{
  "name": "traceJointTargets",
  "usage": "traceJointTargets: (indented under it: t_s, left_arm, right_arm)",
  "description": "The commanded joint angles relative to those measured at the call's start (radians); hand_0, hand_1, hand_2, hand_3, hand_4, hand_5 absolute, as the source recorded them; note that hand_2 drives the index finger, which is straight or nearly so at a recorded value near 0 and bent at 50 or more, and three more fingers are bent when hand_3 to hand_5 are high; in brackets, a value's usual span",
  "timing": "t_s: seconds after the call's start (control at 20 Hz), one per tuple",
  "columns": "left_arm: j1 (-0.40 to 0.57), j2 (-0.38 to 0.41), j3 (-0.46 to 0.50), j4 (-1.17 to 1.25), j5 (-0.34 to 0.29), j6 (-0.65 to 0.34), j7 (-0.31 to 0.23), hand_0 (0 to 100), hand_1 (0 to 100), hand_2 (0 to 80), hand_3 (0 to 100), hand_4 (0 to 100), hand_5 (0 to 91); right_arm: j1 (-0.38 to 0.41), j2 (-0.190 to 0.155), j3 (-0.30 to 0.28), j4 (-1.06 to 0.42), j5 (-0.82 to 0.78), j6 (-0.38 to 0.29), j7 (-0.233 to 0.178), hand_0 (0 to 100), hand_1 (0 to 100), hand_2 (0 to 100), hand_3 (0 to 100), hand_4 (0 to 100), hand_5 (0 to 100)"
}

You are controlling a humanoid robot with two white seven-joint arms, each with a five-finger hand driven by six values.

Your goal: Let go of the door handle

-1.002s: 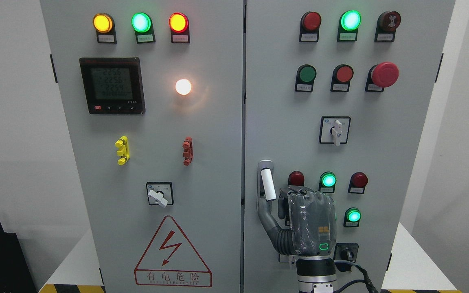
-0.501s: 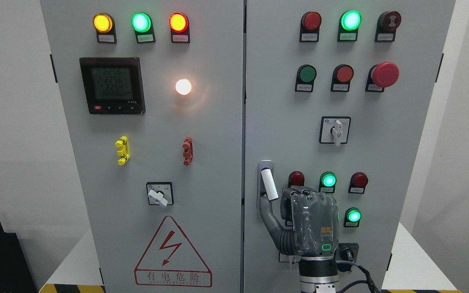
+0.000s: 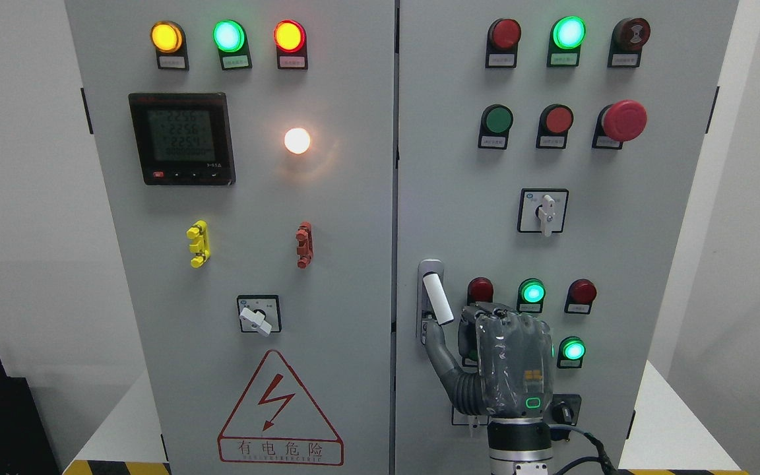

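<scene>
The door handle [image 3: 437, 298] is a white lever in a silver plate at the left edge of the right cabinet door [image 3: 459, 198]. It hangs with its lower end tilted to the right. My right hand [image 3: 485, 343] comes up from the bottom edge, back toward the camera, just right of and below the handle. Its thumb [image 3: 434, 335] stretches left and up to the lever's lower end and seems to touch it from below. The other fingers [image 3: 482, 311] bend toward the panel, right of the lever, and do not wrap it. The left hand is out of view.
Around the hand sit lit green lamps [image 3: 532, 291], red lamps [image 3: 480, 289] and a black knob [image 3: 561, 410]. Higher up are a rotary switch [image 3: 543, 211] and a red emergency button [image 3: 624, 120]. The left door [image 3: 254, 218] carries a meter [image 3: 182, 138] and a warning triangle [image 3: 279, 415].
My right hand has drifted slightly to the right. The lever's lower end has swung a little to the right with it.
</scene>
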State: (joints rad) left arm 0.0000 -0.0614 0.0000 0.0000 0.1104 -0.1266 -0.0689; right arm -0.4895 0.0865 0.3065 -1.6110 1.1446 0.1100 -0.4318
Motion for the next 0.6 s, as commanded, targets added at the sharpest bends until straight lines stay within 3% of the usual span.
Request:
traceJointTargets:
  t_s: [0.0, 0.55]
  left_arm:
    - [-0.031, 0.000, -0.011, -0.008, 0.000, 0.001, 0.000, 12, 39, 0.0, 0, 0, 0.0]
    - [-0.031, 0.000, -0.011, -0.009, 0.000, 0.001, 0.000, 12, 39, 0.0, 0, 0, 0.0]
  right_arm:
    - [0.002, -0.002, -0.006, -0.009, 0.000, 0.000, 0.001, 48, 66, 97, 100, 100, 100]
    - [0.000, -0.002, -0.012, -0.004, 0.000, 0.000, 0.007, 47, 66, 97, 100, 100, 100]
